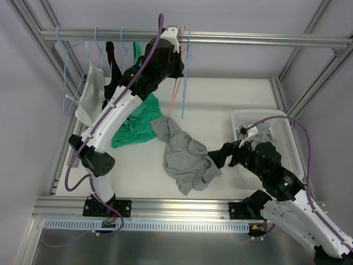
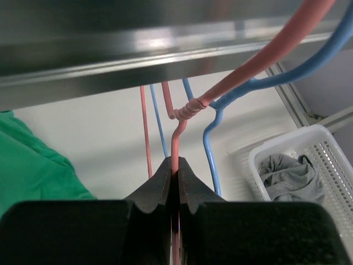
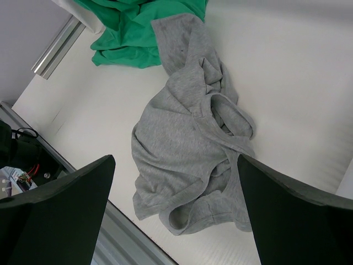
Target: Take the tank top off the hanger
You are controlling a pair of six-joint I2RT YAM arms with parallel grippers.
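1. Top external view: the rail (image 1: 248,38) spans the far side of the worktop (image 1: 231,94). The left arm reaches up to the rail, and the right arm sits low, well forward of it
2. Left fingers (image 2: 160,185) are pinched tight on the wire of the pink hanger (image 2: 190,107), just below its twisted neck. This hanger hangs from the rail beside a blue hanger (image 2: 212,138)
3. Grey tank top (image 1: 185,157) lies crumpled on the worktop, below and forward of the rail and apart from the pink hanger, whose visible wire carries no cloth
4. Right fingers (image 3: 60,193) are spread wide and hold nothing, hovering over the tank top
5. Green garment (image 1: 138,124) lies under the rail's left part, touching the tank top's far edge
6. Progress, as judged: the removal itself appears done, and only letting go of the hanger seems to be left
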